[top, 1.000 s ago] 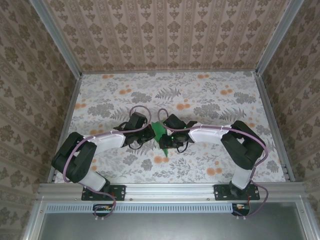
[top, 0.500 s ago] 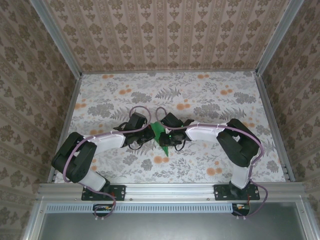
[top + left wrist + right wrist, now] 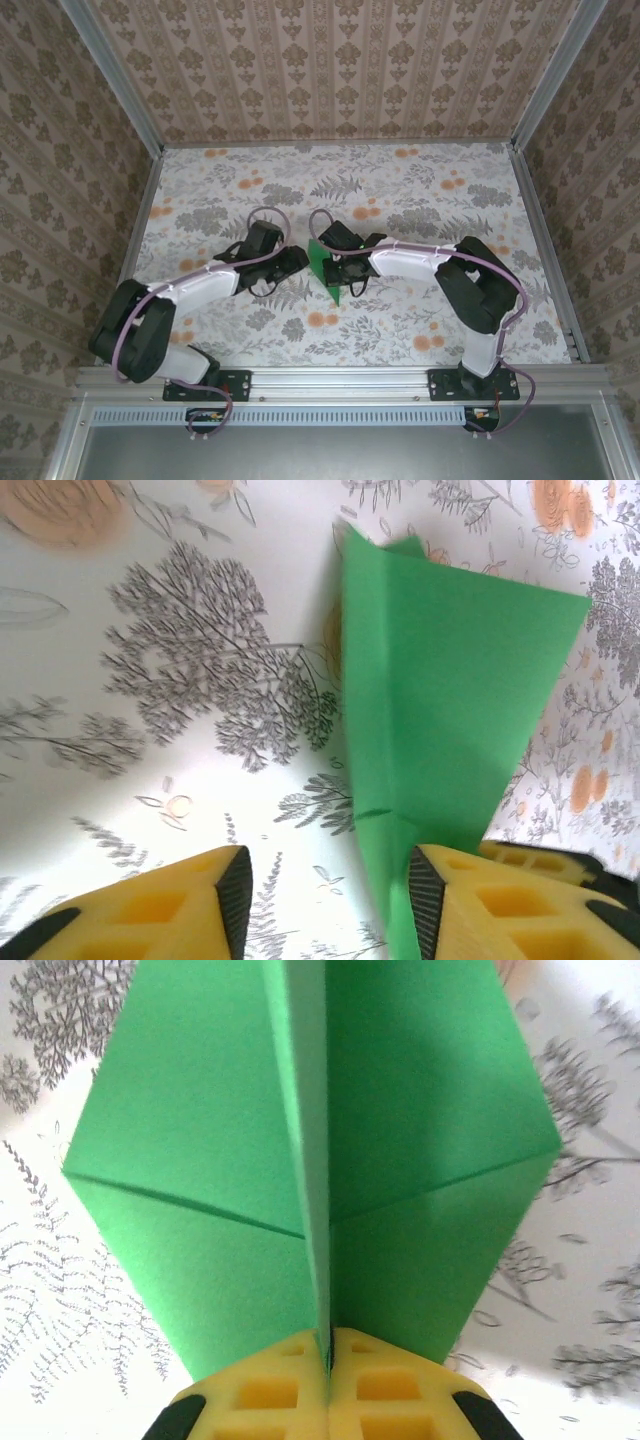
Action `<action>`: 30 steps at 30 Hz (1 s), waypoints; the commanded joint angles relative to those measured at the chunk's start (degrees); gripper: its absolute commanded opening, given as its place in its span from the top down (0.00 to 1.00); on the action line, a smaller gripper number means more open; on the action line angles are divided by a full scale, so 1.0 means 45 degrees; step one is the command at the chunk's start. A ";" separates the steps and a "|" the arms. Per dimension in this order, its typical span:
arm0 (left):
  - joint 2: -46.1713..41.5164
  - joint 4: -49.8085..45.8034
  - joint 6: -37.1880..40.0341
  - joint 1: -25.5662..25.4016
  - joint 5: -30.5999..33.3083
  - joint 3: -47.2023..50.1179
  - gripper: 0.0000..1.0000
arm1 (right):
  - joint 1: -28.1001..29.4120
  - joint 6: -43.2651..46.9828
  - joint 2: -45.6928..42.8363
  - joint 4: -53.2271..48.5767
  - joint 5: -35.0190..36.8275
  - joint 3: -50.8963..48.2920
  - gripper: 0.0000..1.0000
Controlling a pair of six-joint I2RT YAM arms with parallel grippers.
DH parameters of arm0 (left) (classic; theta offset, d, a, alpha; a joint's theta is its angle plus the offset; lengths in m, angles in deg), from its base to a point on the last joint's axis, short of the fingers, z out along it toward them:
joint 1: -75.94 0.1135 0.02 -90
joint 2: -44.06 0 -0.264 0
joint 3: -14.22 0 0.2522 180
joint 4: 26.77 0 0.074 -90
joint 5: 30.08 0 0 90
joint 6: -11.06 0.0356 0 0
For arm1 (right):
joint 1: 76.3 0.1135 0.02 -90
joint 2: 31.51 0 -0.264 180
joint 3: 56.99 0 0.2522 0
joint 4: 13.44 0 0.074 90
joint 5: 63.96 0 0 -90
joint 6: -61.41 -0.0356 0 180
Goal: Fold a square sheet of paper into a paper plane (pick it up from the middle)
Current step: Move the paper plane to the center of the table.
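The green paper plane [image 3: 327,268] is a folded, pointed shape with a centre crease, held up off the middle of the table. My right gripper [image 3: 327,1345] is shut on that centre fold, and the two wings [image 3: 200,1150] spread out to either side above the yellow fingers. In the top view, the right gripper [image 3: 337,262] sits directly at the paper. My left gripper [image 3: 330,900] is open, and the green paper [image 3: 440,700] hangs beside the inner face of its right finger [image 3: 425,905]. The left gripper [image 3: 292,259] stands just left of the plane in the top view.
The table wears a floral cloth [image 3: 420,200]. Patterned walls [image 3: 340,70] close in the back and both sides, with aluminium rails [image 3: 545,250] along the edges. Both arm bases are bolted to the front rail [image 3: 330,382].
My left gripper has opened and let go of the paper, and its arm has shifted back to the left. My right gripper has shut on the centre fold.
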 commanded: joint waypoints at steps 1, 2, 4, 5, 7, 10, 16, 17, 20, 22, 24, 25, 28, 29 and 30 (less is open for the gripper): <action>-0.0724 -0.1466 0.0664 0.0562 0.0323 -0.0218 0.35 | -0.0465 0.0776 -0.0527 -0.1222 0.1598 0.0900 0.93; -0.0870 -0.1743 0.0814 0.0757 0.0410 -0.0263 0.30 | -0.0695 0.0924 -0.0426 -0.1379 0.1753 0.1140 0.93; -0.1086 -0.2300 0.1129 0.1043 0.0583 -0.0410 0.23 | -0.1152 0.1140 -0.0113 -0.1554 0.1914 0.1579 0.93; -0.1191 -0.2577 0.1277 0.1154 0.0724 -0.0481 0.20 | -0.1406 0.1222 0.0139 -0.1700 0.1971 0.1890 0.93; -0.1331 -0.2986 0.1518 0.1289 0.0951 -0.0607 0.15 | -0.1795 0.1359 0.0645 -0.2038 0.2246 0.2520 0.93; -0.1471 -0.3255 0.1709 0.1381 0.1188 -0.0614 0.09 | -0.2281 0.1459 0.1445 -0.2233 0.2507 0.3416 0.93; -0.1449 -0.3299 0.1826 0.1433 0.1208 -0.0462 0.00 | -0.2845 0.1355 0.2871 -0.3162 0.2522 0.4859 0.91; -0.1434 -0.3300 0.1826 0.1432 0.1201 -0.0411 0.00 | -0.2885 0.1349 0.3070 -0.3229 0.2505 0.5018 0.91; -0.1412 -0.3303 0.1826 0.1433 0.1179 -0.0385 0.00 | -0.2968 0.1269 0.3536 -0.3432 0.2547 0.5353 0.87; -0.1432 -0.3285 0.1836 0.1434 0.1160 -0.0316 0.00 | -0.2965 0.1203 0.3626 -0.3398 0.2608 0.5304 0.81; -0.1442 -0.3258 0.1807 0.1450 0.1153 -0.0255 0.00 | -0.2977 0.1176 0.3736 -0.3401 0.2625 0.5280 0.78; -0.1442 -0.3254 0.1816 0.1455 0.1147 -0.0251 0.00 | -0.2972 0.1148 0.3793 -0.3405 0.2623 0.5290 0.78; -0.1432 -0.3205 0.1786 0.1452 0.1136 -0.0197 0.00 | -0.2968 0.1060 0.3995 -0.3386 0.2593 0.5219 0.78; -0.1432 -0.3210 0.1778 0.1467 0.1135 -0.0173 0.00 | -0.2969 0.1005 0.4077 -0.3367 0.2583 0.5155 0.78; -0.1447 -0.3210 0.1768 0.1453 0.1128 -0.0189 0.00 | -0.2968 0.0935 0.4163 -0.3339 0.2583 0.5097 0.78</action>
